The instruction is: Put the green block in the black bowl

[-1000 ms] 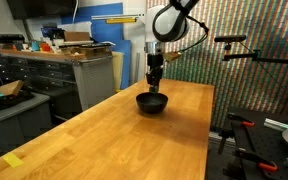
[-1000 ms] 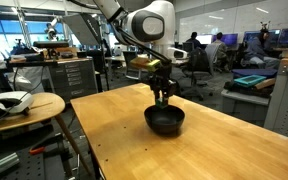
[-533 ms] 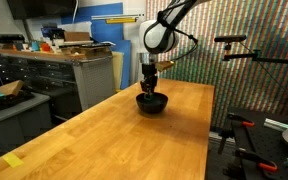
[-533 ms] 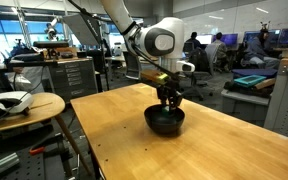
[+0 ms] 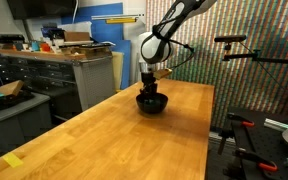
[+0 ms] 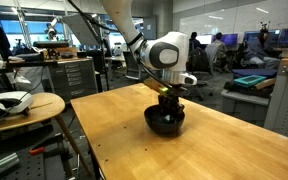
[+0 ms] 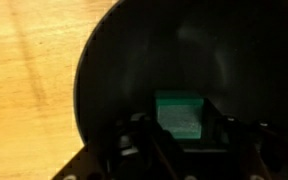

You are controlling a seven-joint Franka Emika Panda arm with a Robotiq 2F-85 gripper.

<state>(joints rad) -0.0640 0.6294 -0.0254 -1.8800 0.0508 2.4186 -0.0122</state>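
Claw point(image 7: 179, 128) clamped on the green block point(image 7: 179, 112), sunk inside the black bowl point(image 7: 114, 70); block sits straight above the bowl floor, so opening should drop it

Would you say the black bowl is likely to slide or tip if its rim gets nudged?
The black bowl looks deep and rounded with a narrow base, so tipping seems possible. Its glossy surface on the smooth wooden table suggests it may slide easily. It is probably rigid and fairly light.
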